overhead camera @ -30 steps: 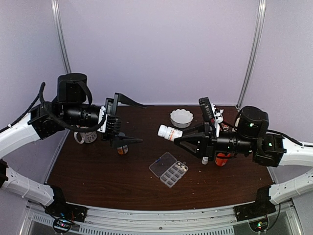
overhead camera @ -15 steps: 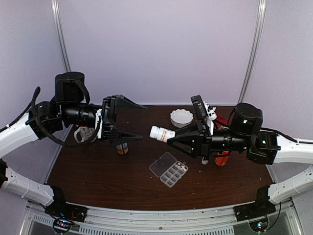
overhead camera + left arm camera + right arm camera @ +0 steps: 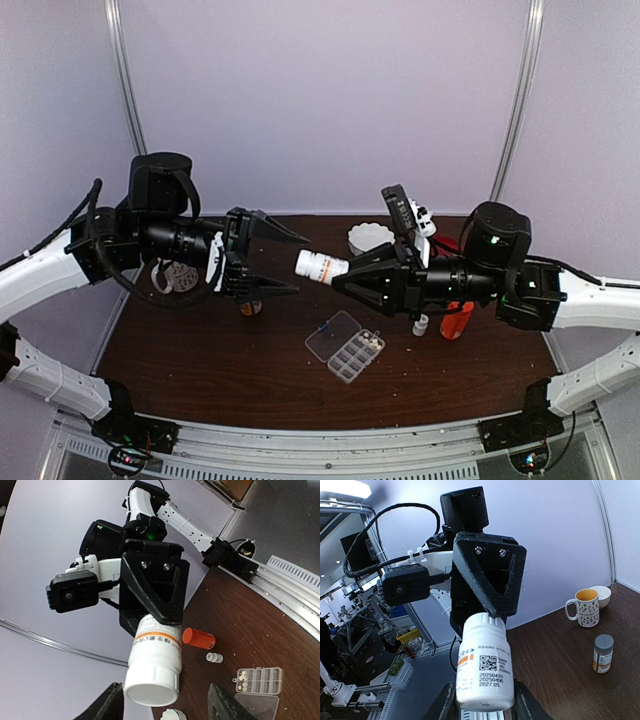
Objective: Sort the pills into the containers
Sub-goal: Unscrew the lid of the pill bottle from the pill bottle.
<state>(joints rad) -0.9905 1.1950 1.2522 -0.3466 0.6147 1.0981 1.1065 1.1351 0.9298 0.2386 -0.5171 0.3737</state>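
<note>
My right hand [image 3: 343,274] is clamped on the base end of a white pill bottle [image 3: 322,266]. It holds the bottle sideways in the air, with the ribbed white cap pointing straight at my left hand [image 3: 297,266]. My left hand stands partly open with one finger on each side of that cap. The left wrist view shows a gap between each finger and the cap, so this hand grips nothing. The bottle's label carries an orange band and a square printed code.

On the tabletop [image 3: 200,350], below the spot where my two hands meet and slightly toward my right hand's side, sits the clear organizer box [image 3: 357,353]. Its hinged lid lies open and flat beside it. A few pale pills [image 3: 243,675] lie in an end compartment; I cannot make out what the other compartments hold.

Under my right forearm there is an orange bottle [image 3: 457,320] with a small white vial [image 3: 421,325] just beside it. A white scalloped bowl [image 3: 370,238] sits beyond my right hand. Beneath my left hand stands an amber bottle with a grey cap [image 3: 603,653], and a patterned mug [image 3: 583,607] sits behind that hand.
</note>
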